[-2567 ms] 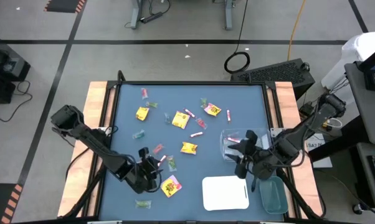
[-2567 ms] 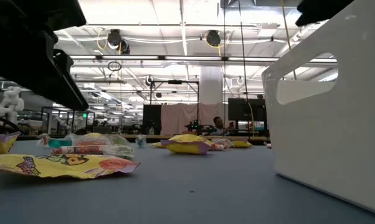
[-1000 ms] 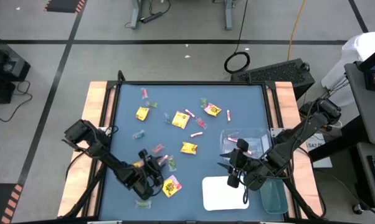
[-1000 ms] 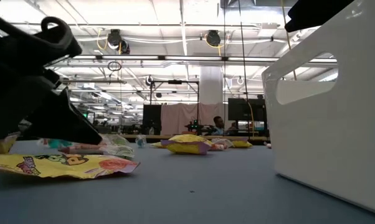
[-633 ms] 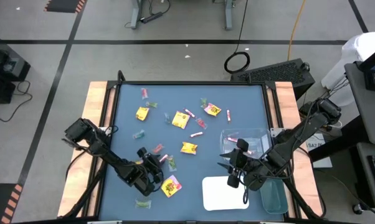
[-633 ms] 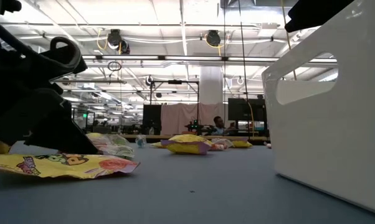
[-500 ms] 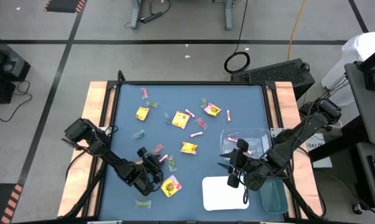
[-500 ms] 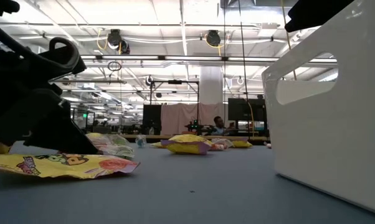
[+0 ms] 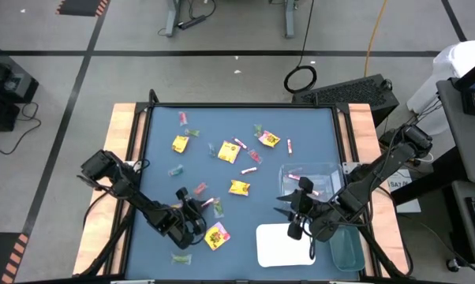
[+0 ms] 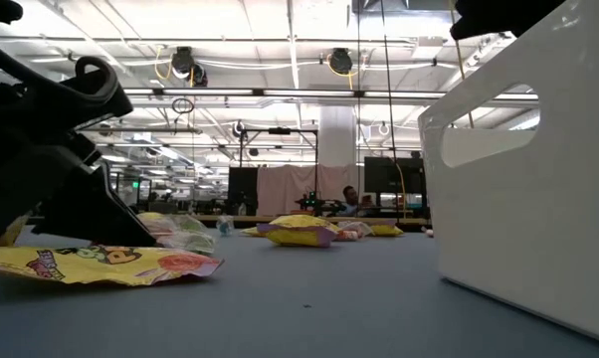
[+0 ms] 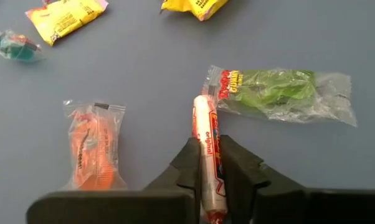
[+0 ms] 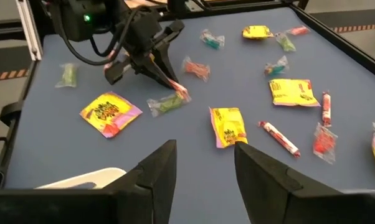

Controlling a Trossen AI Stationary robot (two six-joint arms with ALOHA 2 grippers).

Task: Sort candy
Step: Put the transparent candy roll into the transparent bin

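Pink-red stick [image 11: 207, 149] pinched in the left hand [image 11: 207, 163], beside a green sweet [image 11: 281, 93]; picking step, lift next. Right hand [image 12: 201, 163] waits, part open.

A blue-topped bench [image 9: 162, 150] with pale wooden side rails [image 9: 121, 134] stands on a grey concrete floor [image 9: 222, 75] crossed by dark taped lines [image 9: 222, 54]. A black coiled cable [image 9: 301, 79] lies on the floor beyond the bench, and a yellow cord [image 9: 372, 35] runs past it. Grey metal desk legs [image 9: 174, 16] show at the far edge. The low view opens onto a large hall with a white ceiling, bright strip lights [image 10: 280, 25], hanging round lamps [image 10: 340, 62] and a brown curtain [image 10: 290, 189].
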